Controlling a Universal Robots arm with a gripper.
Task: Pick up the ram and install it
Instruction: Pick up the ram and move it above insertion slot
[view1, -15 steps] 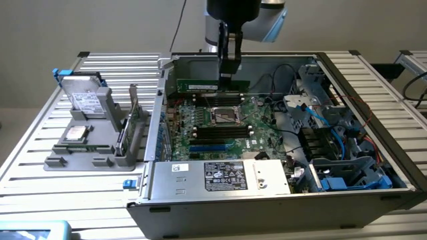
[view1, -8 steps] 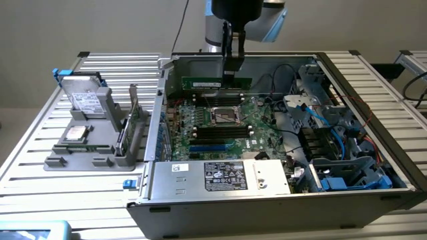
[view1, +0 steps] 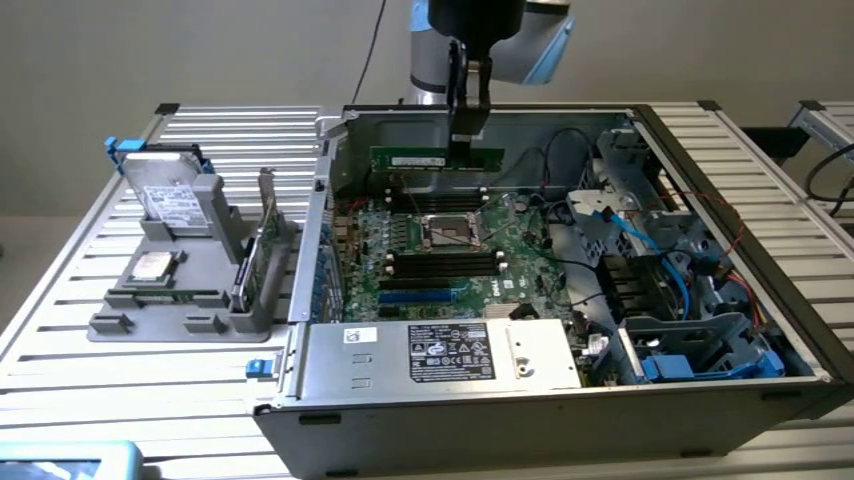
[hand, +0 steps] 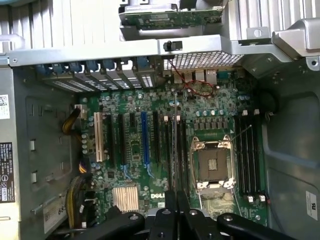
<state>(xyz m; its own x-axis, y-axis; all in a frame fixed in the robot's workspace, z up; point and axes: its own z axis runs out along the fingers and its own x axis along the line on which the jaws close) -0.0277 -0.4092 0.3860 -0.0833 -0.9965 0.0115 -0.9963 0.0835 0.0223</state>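
On the exterior view's left, a grey plastic fixture tray (view1: 180, 325) sits on the slatted aluminium table (view1: 80, 400). It props spare parts up so fingers can reach them: a silver hard drive (view1: 171, 195) leans at the back, and a tall green expansion card (view1: 267, 245) stands on edge in a slot.

Next over, the open grey metal computer case (view1: 534, 420) lies on its side (likely so the board faces up and the arm can come straight down). Above its green motherboard (view1: 400, 270), the black two-finger gripper (view1: 467, 148) is clenched on the ram (view1: 414, 158) — a long, thin green circuit-board stick. It is pinched by its upper edge, off-centre toward the exterior view's right end. It hangs level with its long edge down, apparently clear of the board, near the case's far wall.

It runs parallel to the black memory slots (view1: 441, 262) flanking the square metal CPU socket (view1: 451, 232) — a pose that looks meant for a straight drop-in. Chips on its face are too small to make out.

Further right are blue cables (view1: 627, 240) and drive bays. The wrist view looks down past the gripper onto the board.
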